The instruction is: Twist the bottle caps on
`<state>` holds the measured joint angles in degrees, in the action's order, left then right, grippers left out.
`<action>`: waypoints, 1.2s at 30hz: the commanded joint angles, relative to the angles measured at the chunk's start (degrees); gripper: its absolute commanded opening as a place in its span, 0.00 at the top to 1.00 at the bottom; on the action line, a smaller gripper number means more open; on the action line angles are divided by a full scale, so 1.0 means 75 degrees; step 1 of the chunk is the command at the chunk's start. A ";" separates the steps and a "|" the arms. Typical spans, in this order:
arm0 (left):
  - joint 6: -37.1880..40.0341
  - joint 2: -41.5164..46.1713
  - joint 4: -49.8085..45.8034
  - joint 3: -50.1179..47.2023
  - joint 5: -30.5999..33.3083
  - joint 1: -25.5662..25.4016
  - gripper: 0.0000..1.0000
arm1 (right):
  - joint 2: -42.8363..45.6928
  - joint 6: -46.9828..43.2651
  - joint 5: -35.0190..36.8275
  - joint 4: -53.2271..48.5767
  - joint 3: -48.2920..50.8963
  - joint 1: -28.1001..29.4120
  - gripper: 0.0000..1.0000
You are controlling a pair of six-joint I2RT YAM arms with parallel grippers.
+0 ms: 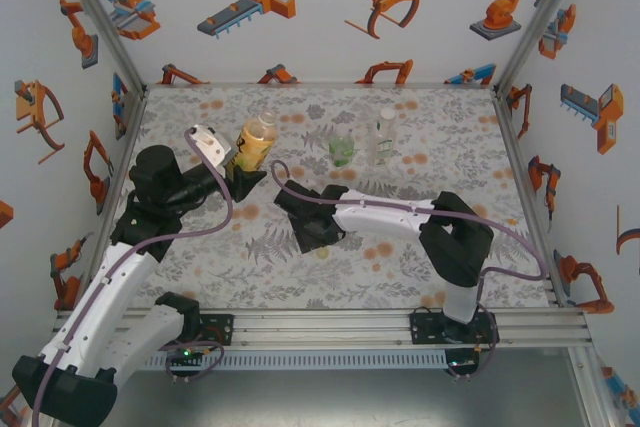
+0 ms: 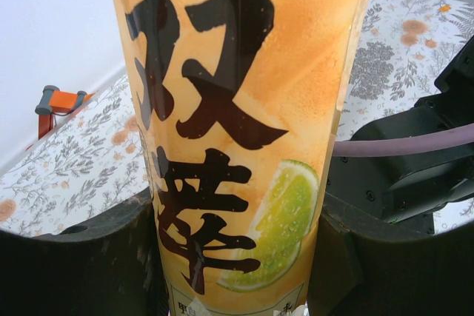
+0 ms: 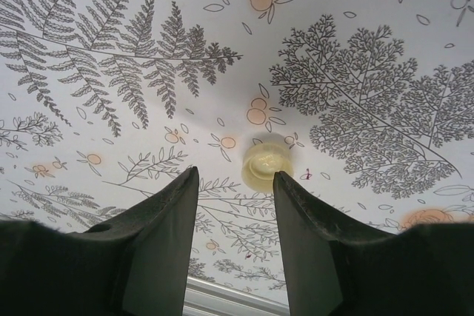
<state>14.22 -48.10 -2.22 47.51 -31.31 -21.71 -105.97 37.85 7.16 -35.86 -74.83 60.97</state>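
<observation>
My left gripper [image 2: 237,264] is shut on the amber bottle [image 2: 244,109] with the yellow label, its dark fingers [image 2: 74,271] pressing both sides of the lower body. From above, that bottle [image 1: 255,140] is held tilted in the air at the back left with the left gripper [image 1: 243,175] at its base. A pale yellow bottle cap [image 3: 266,166] lies on the table just past the tip of the right-hand finger. My right gripper [image 3: 233,174] is open above the cloth with nothing between its fingers. The top view has the right gripper [image 1: 308,230] near the table's middle.
A squat green-tinted bottle [image 1: 342,151] and a slim colourless bottle [image 1: 384,136] stand upright at the back centre. The fern-patterned tablecloth [image 1: 420,277] covers the table. White walls with robot stickers enclose it, and a metal rail [image 1: 330,322] runs along the near edge.
</observation>
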 commanded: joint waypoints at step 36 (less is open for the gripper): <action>-0.0042 0.0061 0.0141 0.0006 -0.0150 0.0015 0.95 | -0.0507 -0.0069 0.0187 -0.0365 0.0024 0.0081 0.56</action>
<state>14.22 -48.10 -2.22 47.51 -31.29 -21.71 -108.86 37.67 8.40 -37.71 -74.83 60.97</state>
